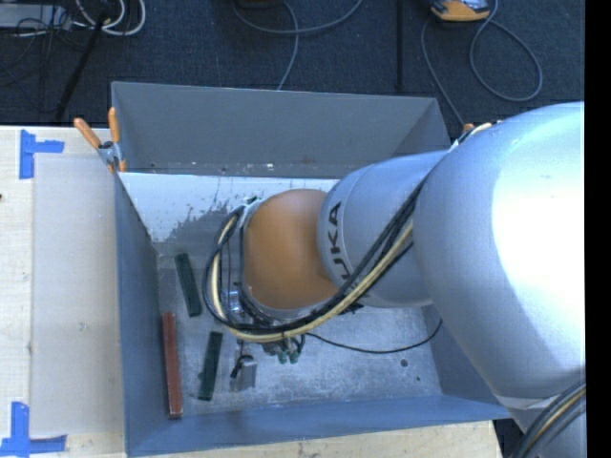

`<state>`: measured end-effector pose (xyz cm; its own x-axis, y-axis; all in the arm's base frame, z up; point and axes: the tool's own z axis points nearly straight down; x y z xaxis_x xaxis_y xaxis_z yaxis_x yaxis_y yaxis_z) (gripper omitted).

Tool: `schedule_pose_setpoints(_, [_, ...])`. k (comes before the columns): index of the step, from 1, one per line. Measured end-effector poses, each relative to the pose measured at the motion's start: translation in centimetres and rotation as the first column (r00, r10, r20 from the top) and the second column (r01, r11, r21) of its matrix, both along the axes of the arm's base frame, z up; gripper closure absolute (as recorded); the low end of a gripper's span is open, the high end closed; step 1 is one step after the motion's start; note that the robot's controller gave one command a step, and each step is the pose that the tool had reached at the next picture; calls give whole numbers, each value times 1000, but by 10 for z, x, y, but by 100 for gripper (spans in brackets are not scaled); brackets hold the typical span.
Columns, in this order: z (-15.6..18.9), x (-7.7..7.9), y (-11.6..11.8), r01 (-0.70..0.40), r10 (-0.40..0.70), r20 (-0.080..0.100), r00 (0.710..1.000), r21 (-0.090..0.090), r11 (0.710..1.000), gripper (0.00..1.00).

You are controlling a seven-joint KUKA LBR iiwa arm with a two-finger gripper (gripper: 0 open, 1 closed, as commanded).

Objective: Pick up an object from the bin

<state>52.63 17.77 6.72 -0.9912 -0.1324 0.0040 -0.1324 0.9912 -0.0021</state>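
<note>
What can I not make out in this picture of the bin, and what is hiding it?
Camera view:
- Middle and right of the bin floor: hidden by the orange cover and the silver arm.
- The gripper: mostly covered by that cover and the cables; whether it touches anything cannot be told.
- Small grey thing just left of the gripper, near the front wall: too small to name.

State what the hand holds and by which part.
Cannot be told: the hand is mostly hidden beneath the arm's orange cover, low over the grey metal bin's floor.
</note>
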Motion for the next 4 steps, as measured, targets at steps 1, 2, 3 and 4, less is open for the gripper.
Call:
schedule_pose_setpoints(1, [3,41,9,-249,249,6,969,3,969,0])
schedule_pose_setpoints(2, [4,-10,43,-562,562,7,827,1,827,0])
schedule_pose_setpoints(3, [2,-11,43,-560,560,4,829,4,828,100])
schedule_pose_setpoints(4, [152,-57,1,-609,609,9,793,0,793,100])
